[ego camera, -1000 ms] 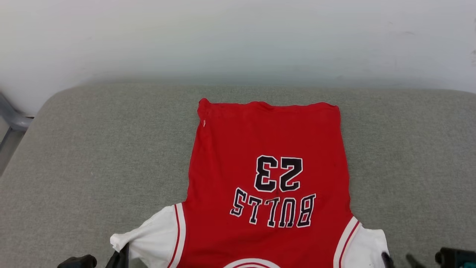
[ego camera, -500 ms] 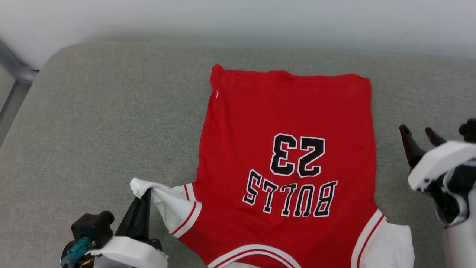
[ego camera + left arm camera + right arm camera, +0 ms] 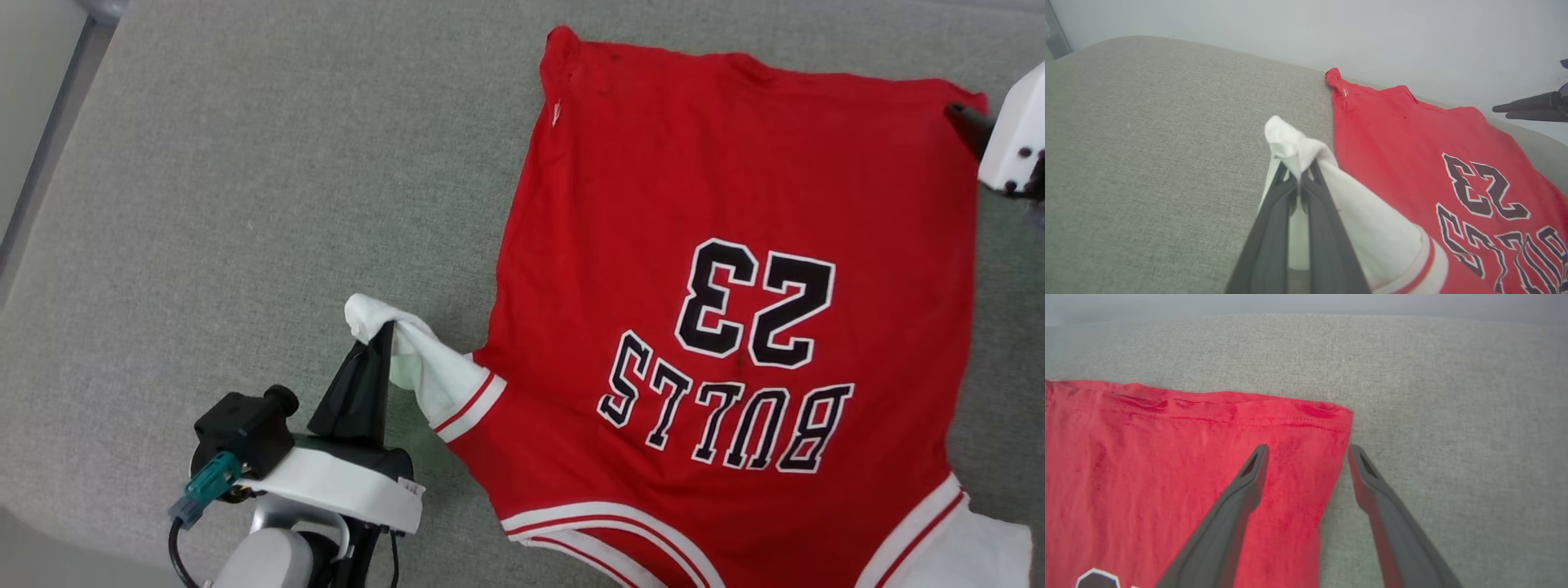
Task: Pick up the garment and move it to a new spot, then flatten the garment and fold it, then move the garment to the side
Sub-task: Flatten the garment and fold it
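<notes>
I had the grey cushion point(image 3: 204, 204) under everything, with the garment point(image 3: 735, 180) lying face-up on its right half, hem at the far side. My left gripper point(image 3: 384, 335) was clamped on the white sleeve point(image 3: 424, 371), bunching it up. My right gripper point(image 3: 1308, 451) sat spread wide at the far right hem corner, one finger over red cloth and the other over the cushion.

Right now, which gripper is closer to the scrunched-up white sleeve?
Left: the left gripper pinches that sleeve; the right gripper hangs open over the far hem of the garment.
</notes>
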You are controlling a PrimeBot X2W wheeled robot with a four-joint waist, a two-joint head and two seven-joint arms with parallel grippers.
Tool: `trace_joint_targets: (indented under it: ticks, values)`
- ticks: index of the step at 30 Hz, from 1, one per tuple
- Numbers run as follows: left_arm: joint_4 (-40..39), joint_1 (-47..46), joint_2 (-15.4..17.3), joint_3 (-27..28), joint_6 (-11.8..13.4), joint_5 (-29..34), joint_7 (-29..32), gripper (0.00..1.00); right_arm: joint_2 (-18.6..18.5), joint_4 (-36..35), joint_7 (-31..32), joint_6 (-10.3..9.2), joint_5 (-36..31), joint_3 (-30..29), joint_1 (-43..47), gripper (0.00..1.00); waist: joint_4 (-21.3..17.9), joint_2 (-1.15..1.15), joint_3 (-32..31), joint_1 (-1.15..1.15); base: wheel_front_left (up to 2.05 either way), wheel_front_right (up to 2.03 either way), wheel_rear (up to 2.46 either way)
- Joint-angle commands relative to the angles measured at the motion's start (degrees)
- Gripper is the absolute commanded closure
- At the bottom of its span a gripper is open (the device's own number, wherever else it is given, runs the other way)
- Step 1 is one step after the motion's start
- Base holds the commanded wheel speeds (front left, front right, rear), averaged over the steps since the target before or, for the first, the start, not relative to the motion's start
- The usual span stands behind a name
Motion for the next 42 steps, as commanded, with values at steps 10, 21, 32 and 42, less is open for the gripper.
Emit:
trace_joint_targets:
  ticks: [10,21,32,42]
  values:
    - [2.51,-4.78,-2.15,-1.11,-2.72,0.39,-1.85,1.0,-0.16,9.38,9.77,-0.02,-8.9,-3.52,-4.88,0.0,4.82,0.0,7.59,-0.02,0.0,0.0,0.0]
    - [4.36,-4.33,-2.25,-0.6,-3.24,0.34,-2.52,1.0,1.19,11.23,19.01,-0.03,-12.85,-6.8,-3.83,1.0,4.21,0.0,5.16,-0.02,0.0,0.0,0.0]
    - [7.62,0.3,-0.82,-0.18,-1.94,-1.24,-0.52,1.0,-3.28,3.71,16.93,-0.04,-7.51,0.6,0.54,1.0,1.0,0.0,-6.94,-0.02,0.0,0.0,0.0]
    - [8.21,6.96,1.58,1.41,1.53,-2.16,2.07,1.0,-5.44,-14.21,18.39,-0.04,4.64,1.63,25.45,1.0,-4.34,0.0,-16.95,-0.02,0.0,0.0,0.0]
